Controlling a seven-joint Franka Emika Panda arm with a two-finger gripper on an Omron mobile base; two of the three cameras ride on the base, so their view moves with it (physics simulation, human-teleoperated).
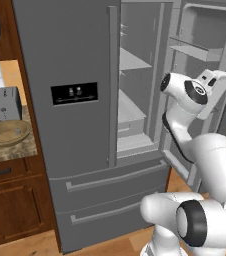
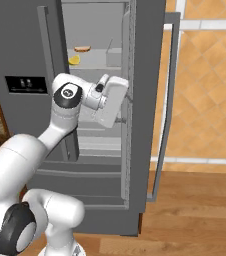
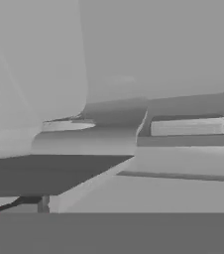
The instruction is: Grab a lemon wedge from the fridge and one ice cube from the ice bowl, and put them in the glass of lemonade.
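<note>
Far to the left of our jaws, on the counter, the ice bowl [image 1: 7, 133] sits in front of a toaster [image 1: 4, 104], untouched because the ice comes later. Next comes the fridge [image 1: 67, 125], its left door shut and its right door [image 2: 164, 100] swung wide so we can reach inside. Our gripper [image 2: 116, 107] stands at the open compartment, about level with the middle shelves; we cannot see the fingertips themselves, but the jaws stand wide apart and hold nothing. The lemon wedge [image 2: 74, 60] lies on an upper shelf, above the jaws and to their left, beside a flat orange item [image 2: 82, 49]. We judge the next reach must go upward.
</note>
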